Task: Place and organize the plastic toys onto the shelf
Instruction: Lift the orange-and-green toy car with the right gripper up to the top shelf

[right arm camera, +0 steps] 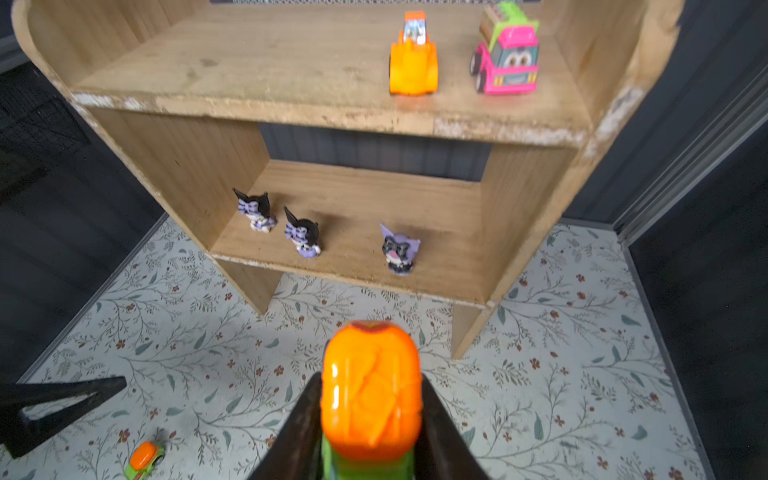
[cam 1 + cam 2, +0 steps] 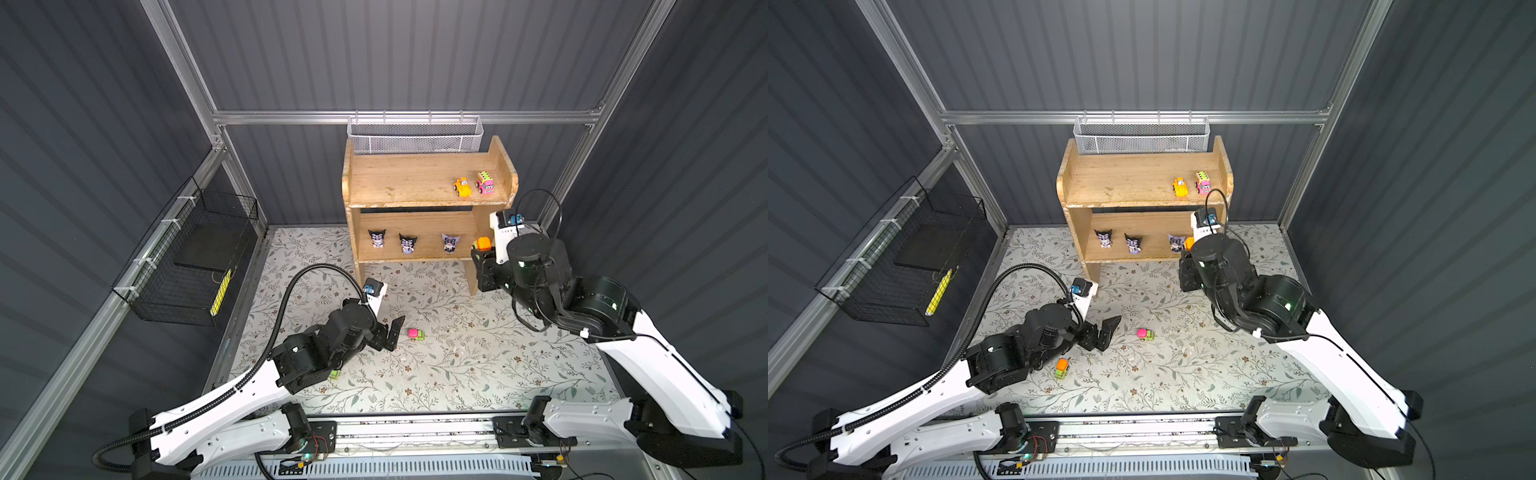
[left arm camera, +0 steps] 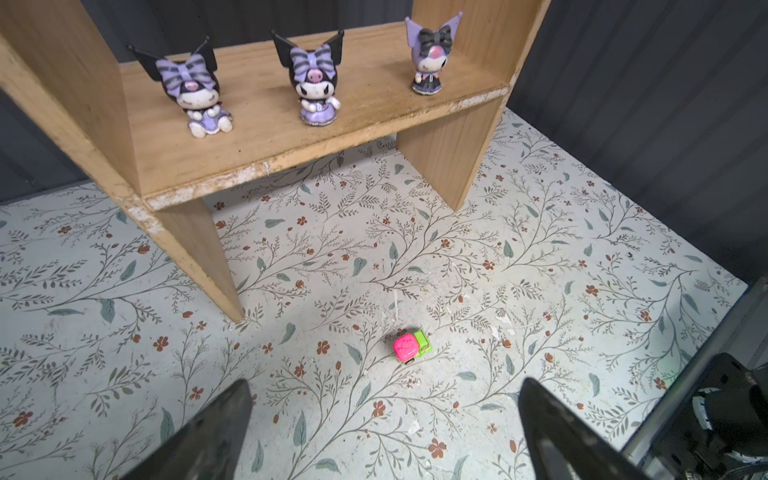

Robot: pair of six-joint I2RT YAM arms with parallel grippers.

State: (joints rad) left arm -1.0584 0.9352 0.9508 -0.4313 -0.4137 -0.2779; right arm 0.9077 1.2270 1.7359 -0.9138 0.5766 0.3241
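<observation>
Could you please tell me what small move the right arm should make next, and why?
Probably raise the right tool, shut on the orange-and-green car, toward the top tier of the shelf, aiming for bare wood beside the yellow-orange car. The held car hangs in front of the shelf, not yet over that tier, where the yellow-orange car and pink truck already stand together.

Robot lab cell: aluminium frame [image 2: 399, 117], dark ribbed wall panels [image 2: 374, 54], arms [image 2: 665, 374] mounted on base rail [image 2: 415, 428].
</observation>
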